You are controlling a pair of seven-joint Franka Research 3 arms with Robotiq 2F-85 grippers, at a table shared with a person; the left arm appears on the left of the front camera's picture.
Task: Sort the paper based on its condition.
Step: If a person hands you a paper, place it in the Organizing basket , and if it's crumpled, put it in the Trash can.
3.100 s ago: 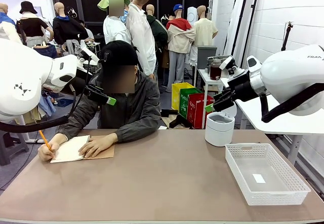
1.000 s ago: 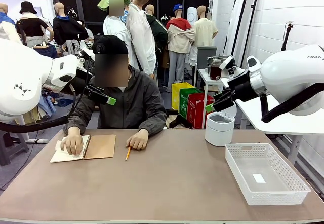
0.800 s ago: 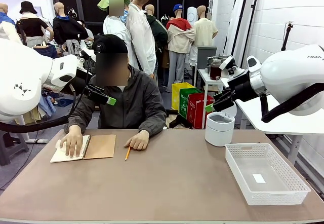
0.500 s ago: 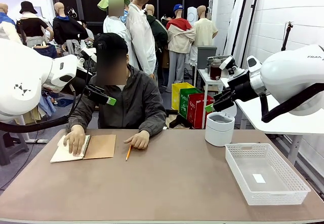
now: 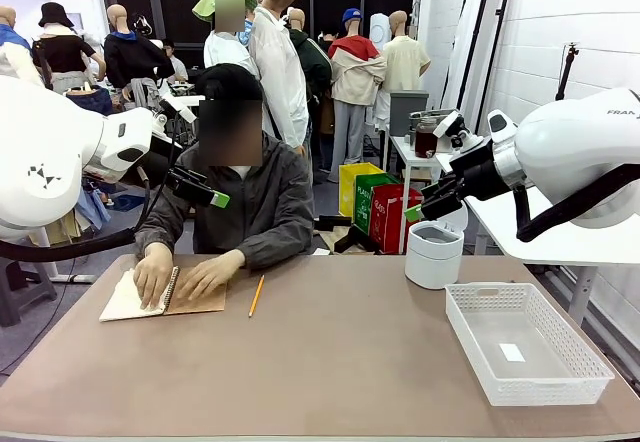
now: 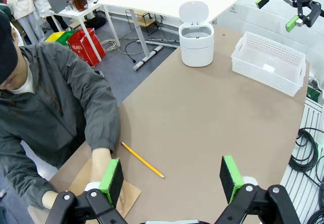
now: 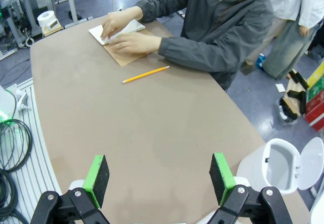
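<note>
Bright, even overhead room light, only soft faint shadows on the tabletop (image 5: 330,362) beside the basket (image 5: 525,342) and bin (image 5: 433,254), no glare, front view sharp, both wrist views wide-angle with lines bowing toward the edges.

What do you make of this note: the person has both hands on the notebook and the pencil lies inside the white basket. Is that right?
Not quite. The pencil lies on the table beside the notebook, not in the white basket; the front view shows it. The rest stands.
</note>
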